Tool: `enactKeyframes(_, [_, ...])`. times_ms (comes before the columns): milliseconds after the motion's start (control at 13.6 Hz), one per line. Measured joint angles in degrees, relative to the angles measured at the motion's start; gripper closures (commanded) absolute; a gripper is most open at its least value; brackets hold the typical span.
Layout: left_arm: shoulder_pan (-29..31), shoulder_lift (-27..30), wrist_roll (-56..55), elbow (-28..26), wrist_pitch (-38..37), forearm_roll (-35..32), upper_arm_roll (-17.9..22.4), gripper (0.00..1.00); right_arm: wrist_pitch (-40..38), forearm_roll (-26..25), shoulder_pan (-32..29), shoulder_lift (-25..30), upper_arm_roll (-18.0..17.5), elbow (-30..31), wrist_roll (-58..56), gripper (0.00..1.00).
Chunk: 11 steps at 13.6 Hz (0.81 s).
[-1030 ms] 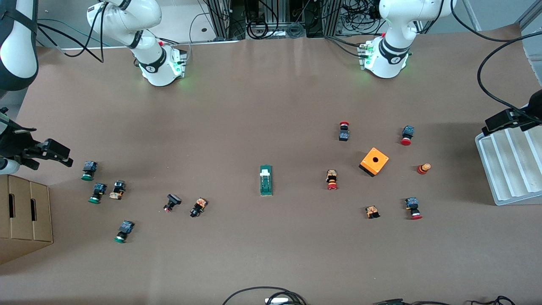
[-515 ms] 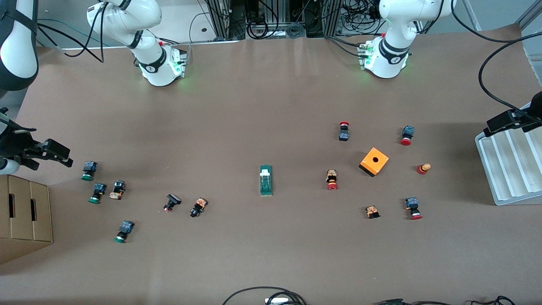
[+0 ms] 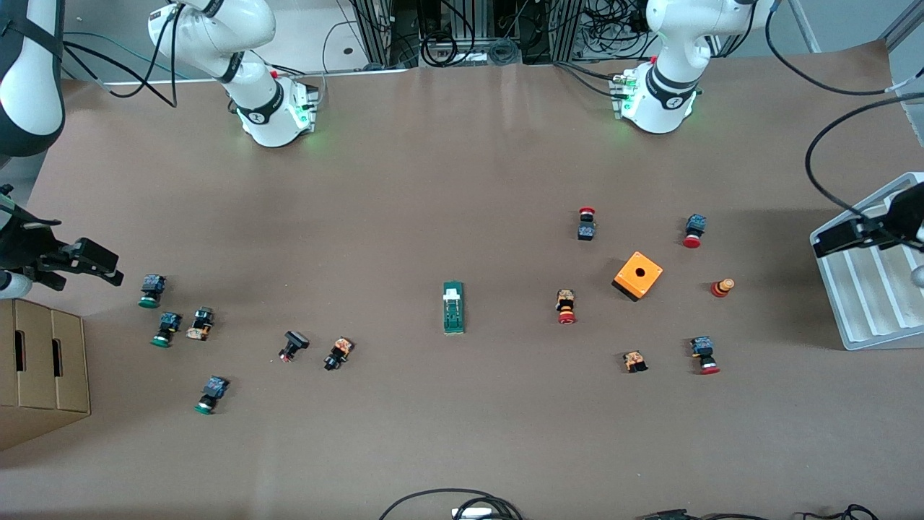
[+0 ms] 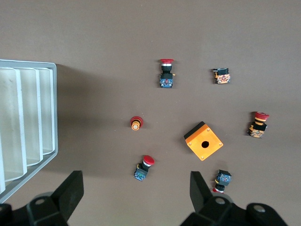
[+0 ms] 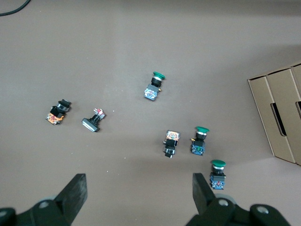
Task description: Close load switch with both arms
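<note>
The load switch (image 3: 453, 307), a narrow green block with a small white handle piece, lies alone near the middle of the table and shows in neither wrist view. My left gripper (image 3: 831, 241) hangs open over the rim of the white tray at the left arm's end. In the left wrist view its fingers (image 4: 70, 192) stand wide apart with nothing between them (image 4: 135, 194). My right gripper (image 3: 101, 266) hangs open above the table's edge at the right arm's end. It is empty in the right wrist view (image 5: 138, 195).
An orange box (image 3: 638, 275) with a round hole sits among several red-capped buttons (image 3: 566, 306) toward the left arm's end. Several green-capped buttons (image 3: 151, 290) lie toward the right arm's end. A white ridged tray (image 3: 866, 310) and a cardboard box (image 3: 40, 368) flank the table.
The left gripper has slid along the white tray's rim, lower in the front view, and its cable has swung with it. The right arm and the load switch have not moved.
</note>
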<state>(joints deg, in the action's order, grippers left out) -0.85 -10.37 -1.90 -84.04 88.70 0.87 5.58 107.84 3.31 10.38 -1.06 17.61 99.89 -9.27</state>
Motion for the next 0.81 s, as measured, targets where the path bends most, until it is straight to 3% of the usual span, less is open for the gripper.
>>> enactKeyframes(515, [-0.31,-3.32,0.08,0.39,0.11,0.11,-0.42,0.00,0.01,0.00,0.00,-0.01,0.00,0.00,0.00,0.00])
enactKeyframes(810, [-6.75,-3.33,-0.78,0.45,1.82,0.09,-1.29,0.00,0.01,0.00,-0.07,-0.08,0.04,0.00,0.00,0.00])
